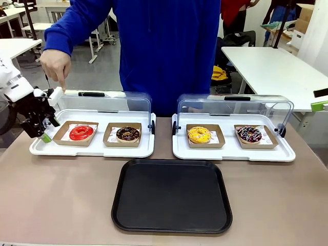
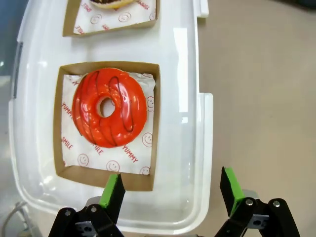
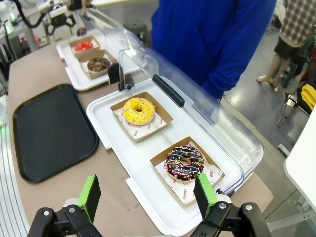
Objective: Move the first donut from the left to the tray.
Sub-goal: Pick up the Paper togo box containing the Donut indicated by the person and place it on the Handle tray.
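The black tray lies empty on the bench. The left end effector is held wide open and empty, with one finger over the edge of the cardboard holder where the red donut sits. If only the thin wall is pinched, the donut could be tipped out.

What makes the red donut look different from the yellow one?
The red donut is smooth and glossy with dark stripes; the yellow donut is matte with speckled bits. The red donut lies in the left white tray, the yellow donut in the right tray. Both are rings in cardboard holders.
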You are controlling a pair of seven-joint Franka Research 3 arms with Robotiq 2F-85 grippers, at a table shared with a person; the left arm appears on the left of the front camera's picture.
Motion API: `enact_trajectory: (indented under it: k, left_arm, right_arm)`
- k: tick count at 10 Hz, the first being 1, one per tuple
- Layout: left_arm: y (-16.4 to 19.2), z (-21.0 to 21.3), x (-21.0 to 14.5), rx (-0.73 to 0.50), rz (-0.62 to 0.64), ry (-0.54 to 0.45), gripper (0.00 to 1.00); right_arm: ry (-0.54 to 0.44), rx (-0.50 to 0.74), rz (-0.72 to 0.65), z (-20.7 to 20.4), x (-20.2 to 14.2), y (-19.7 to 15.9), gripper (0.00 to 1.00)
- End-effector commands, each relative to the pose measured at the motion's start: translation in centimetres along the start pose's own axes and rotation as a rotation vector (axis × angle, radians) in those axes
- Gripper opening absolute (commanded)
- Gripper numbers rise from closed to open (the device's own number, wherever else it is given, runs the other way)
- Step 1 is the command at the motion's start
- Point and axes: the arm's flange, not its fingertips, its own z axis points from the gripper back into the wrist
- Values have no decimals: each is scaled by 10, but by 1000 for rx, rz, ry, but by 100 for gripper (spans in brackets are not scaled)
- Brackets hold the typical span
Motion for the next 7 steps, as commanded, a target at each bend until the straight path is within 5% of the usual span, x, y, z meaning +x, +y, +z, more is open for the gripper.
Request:
enact_trajectory:
  k: [1,7]
  left_arm:
    - [1,-7,2,6,-41,20,100]
    - [4,-42,6,64,-112,128,100]
  right_arm:
    - [-32,-3,24,-1,1,-4,100]
    - [-32,-3,24,-1,1,-4,100]
